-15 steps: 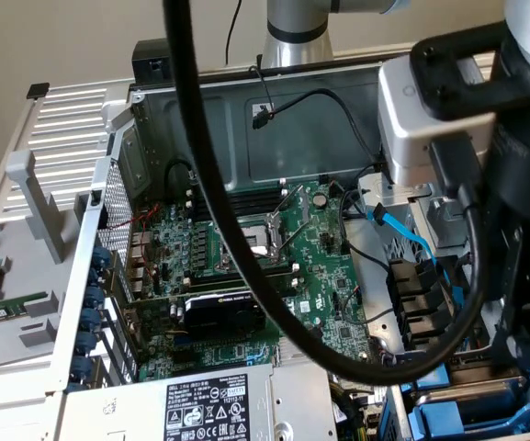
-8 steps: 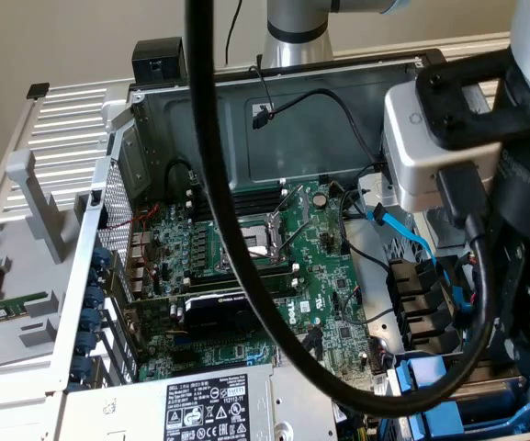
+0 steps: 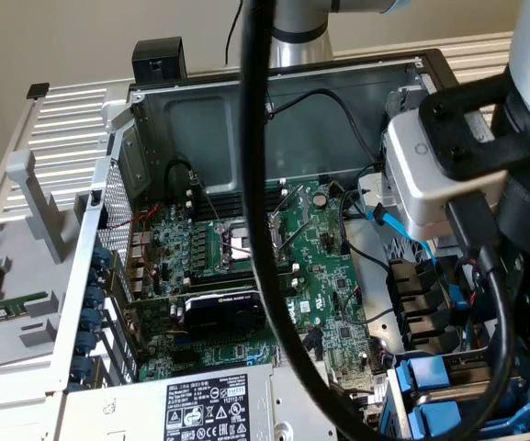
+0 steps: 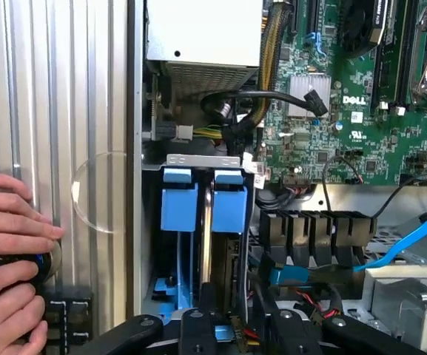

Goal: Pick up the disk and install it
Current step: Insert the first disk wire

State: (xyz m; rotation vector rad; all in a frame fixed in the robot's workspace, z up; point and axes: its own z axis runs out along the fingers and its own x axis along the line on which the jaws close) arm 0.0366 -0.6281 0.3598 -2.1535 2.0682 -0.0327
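- Wrist view, nearest: the claw (image 4: 234,327) hangs at the mouth of the drive bay, over the near end of the disk (image 4: 229,213). You cannot tell whether it is clamped on the disk or loose.
- The disk stands on edge in the bay in its blue carrier, straight ahead of the claw. Long axis, as judged, runs away from the claw, down into the bay.
- Just beside it stands a second blue carrier (image 4: 178,207), parallel, with a narrow gap between. You have little side room there.
- On the disk's other side, a row of black connectors (image 4: 313,229) and a blue cable (image 4: 413,233) lie near: snag risk.
- Beyond are the bay bracket (image 4: 202,159), then the power supply (image 4: 202,29) and the motherboard (image 4: 346,103).
- A person's hand (image 4: 13,218) rests on the ribbed desk (image 4: 65,89) outside the case wall, well apart from the claw.
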